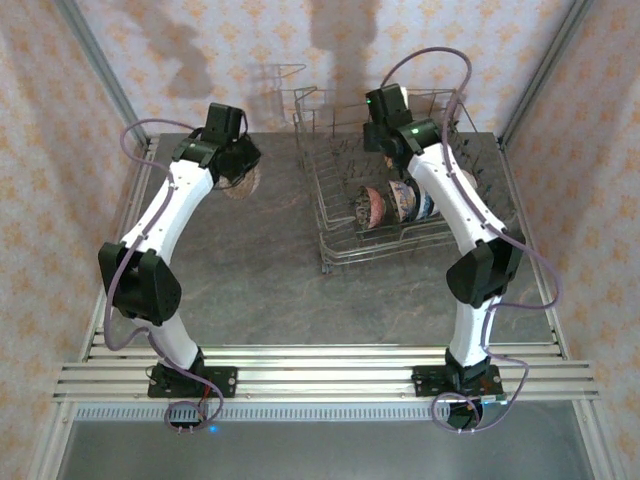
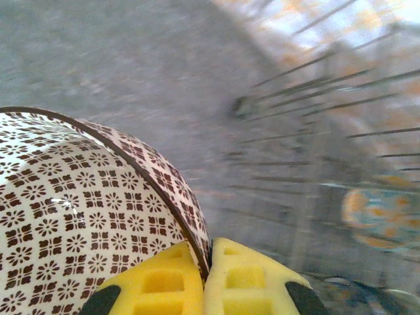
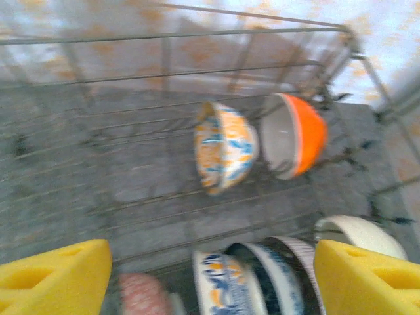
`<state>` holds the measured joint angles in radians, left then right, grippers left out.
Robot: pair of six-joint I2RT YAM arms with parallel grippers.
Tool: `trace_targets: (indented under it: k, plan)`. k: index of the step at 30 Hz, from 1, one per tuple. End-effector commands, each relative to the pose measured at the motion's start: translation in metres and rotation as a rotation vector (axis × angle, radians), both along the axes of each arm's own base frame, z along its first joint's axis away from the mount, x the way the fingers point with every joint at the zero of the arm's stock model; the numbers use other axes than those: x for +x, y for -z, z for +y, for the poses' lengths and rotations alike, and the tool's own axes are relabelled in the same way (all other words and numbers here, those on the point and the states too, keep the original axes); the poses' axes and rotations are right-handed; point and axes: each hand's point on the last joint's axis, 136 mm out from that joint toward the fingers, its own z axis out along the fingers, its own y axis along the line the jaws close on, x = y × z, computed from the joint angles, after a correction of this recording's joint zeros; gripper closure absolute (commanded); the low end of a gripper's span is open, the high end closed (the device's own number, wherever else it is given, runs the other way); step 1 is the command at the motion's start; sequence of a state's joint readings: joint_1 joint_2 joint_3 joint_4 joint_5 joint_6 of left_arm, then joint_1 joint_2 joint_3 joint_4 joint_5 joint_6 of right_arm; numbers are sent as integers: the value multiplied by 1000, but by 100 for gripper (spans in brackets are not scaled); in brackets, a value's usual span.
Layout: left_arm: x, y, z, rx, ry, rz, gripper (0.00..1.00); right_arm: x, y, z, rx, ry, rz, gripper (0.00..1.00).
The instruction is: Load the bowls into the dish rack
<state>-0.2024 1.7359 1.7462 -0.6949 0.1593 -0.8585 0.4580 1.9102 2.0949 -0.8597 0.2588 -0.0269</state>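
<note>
Bowls (image 3: 226,144) mostly stand on edge in the rack (image 1: 400,215) already. In the right wrist view an orange bowl (image 3: 298,134) and an orange-and-blue one sit at upper centre. A cream bowl (image 3: 361,233), a blue-and-white bowl (image 3: 220,282) and a pinkish bowl (image 3: 141,294) line the bottom edge.

One brown-patterned bowl (image 2: 79,216) is outside the rack, at upper left in the top view. The left gripper (image 2: 205,269) has its yellow fingers closed on the rim. I judge it the last to load; it is lifted clear of the table (image 1: 260,270). The right gripper (image 3: 210,282) hangs open above the rack, holding nothing.

The held bowl is glossy white, covered inside and out with small brown flower motifs, and has a thin dark rim.
</note>
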Motion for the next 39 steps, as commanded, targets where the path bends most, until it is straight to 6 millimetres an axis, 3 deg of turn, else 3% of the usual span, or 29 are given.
trace_targets:
  k: [1,7,11,17,24,29,39]
  plan:
    - [19,-69,-8,-109,-76,-213,100,-8,-20,47,87,-236,-28,21]
    - [28,-118,-38,-200,-74,-334,100,-44,-51,117,247,-544,-107,25]
    - [29,-143,-56,-225,-62,-387,100,-56,-63,139,280,-616,-184,25]
    - [26,-165,-75,-240,-55,-431,100,-63,-77,158,370,-653,-240,29]
    - [21,-175,-89,-237,-50,-455,100,-60,-89,165,421,-596,-324,33]
    - [23,-176,-97,-244,-46,-454,100,-56,-87,169,439,-581,-338,35]
    - [23,-184,-105,-244,-63,-472,100,-22,-74,141,411,-293,-375,45]
